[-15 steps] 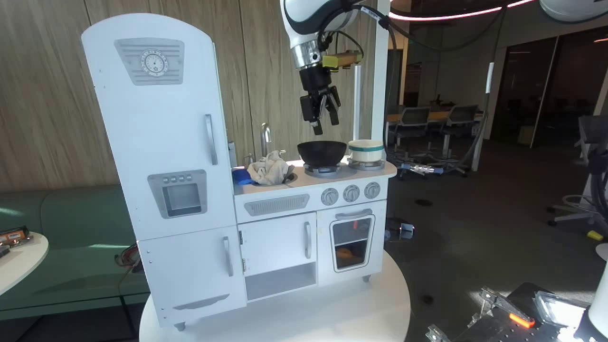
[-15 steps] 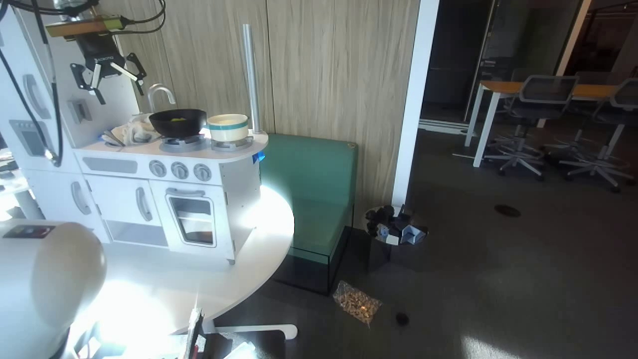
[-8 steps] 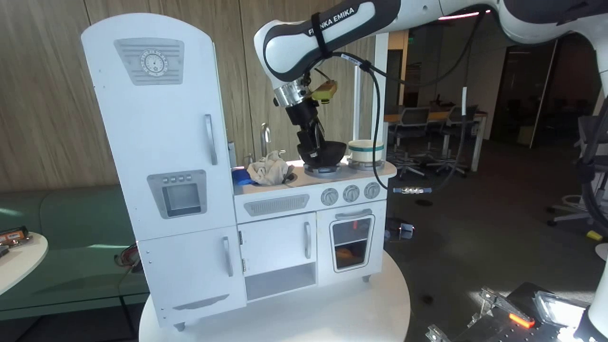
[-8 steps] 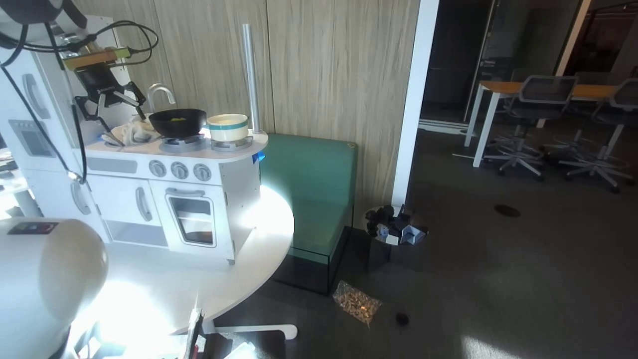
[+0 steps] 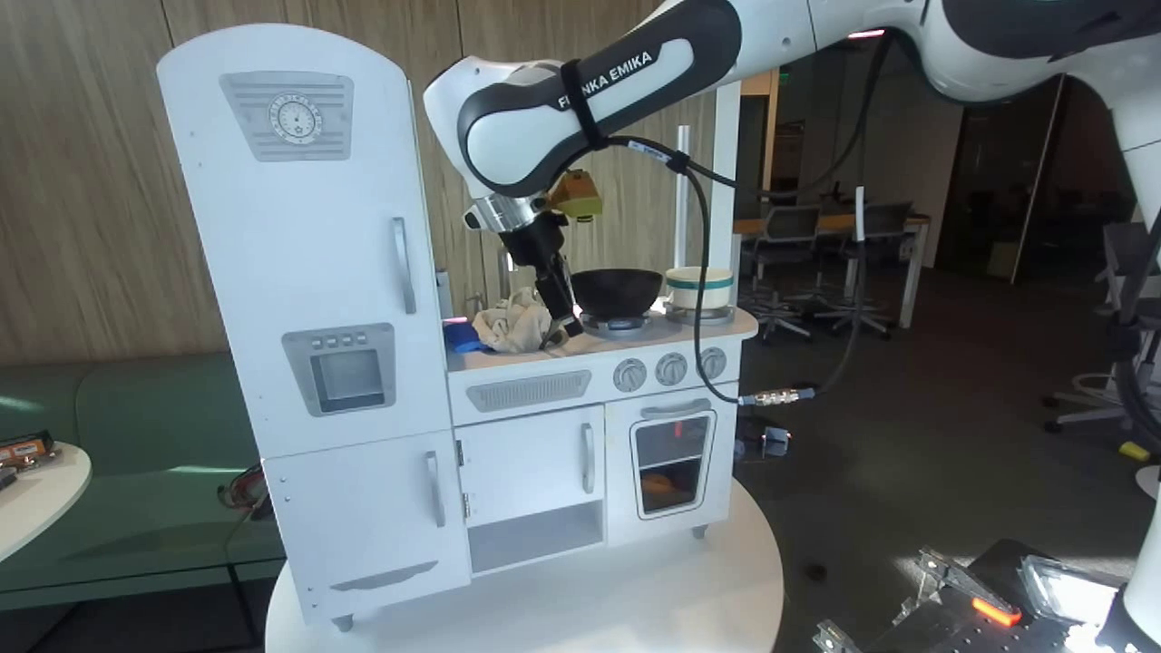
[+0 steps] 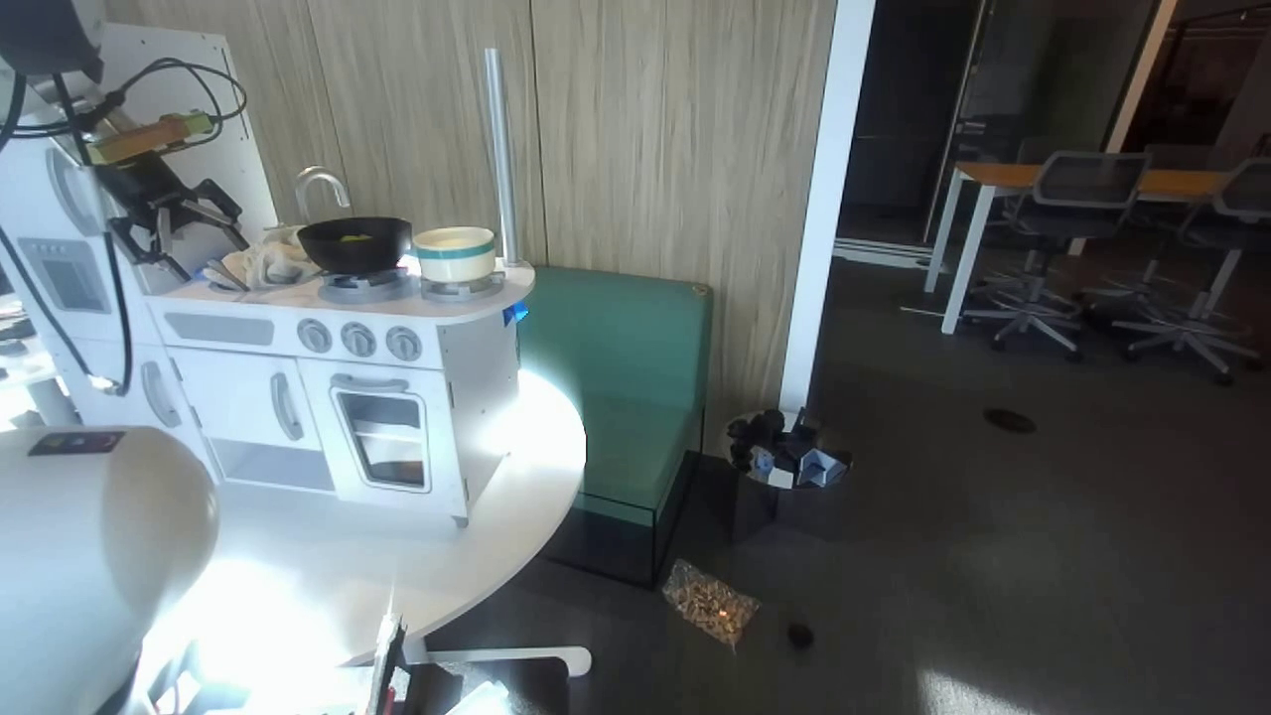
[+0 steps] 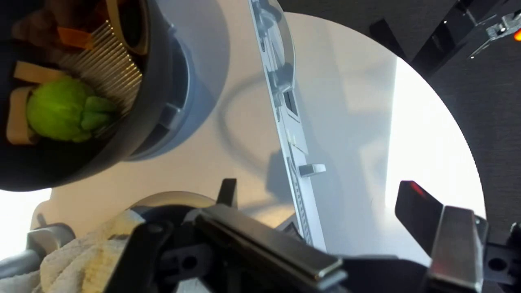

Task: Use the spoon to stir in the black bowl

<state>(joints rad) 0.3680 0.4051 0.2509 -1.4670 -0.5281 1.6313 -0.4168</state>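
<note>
Wrist view: the end effector [image 7: 323, 202] has its fingers [image 7: 228, 193] spread wide, with nothing held between them. The bowl [image 6: 355, 253] sits on its burner [image 6: 365, 288], near but apart from the end effector, with a green item [image 7: 61, 110] inside; no spoon can be identified with certainty. Caution: a sideways move with the fingers this wide could strike the bowl and shift it or spill its contents. Lowering near the loose cloth [image 7: 83, 262] could catch fabric instead of the spoon, and too deep a descent could press a fingertip against the worktop [image 7: 248, 130]. The slack cable [image 5: 775, 396], hanging before the knobs [image 5: 671, 369] in an exterior view, could snag if the arm [image 5: 685, 63] is lowered. Markings: the arm reads "FRANKA EMIKA", the first word partly covered by a strap [image 5: 583, 104]; markings on the cable tag [image 5: 650, 151] and dial [image 5: 295, 118] are too small to read.
</note>
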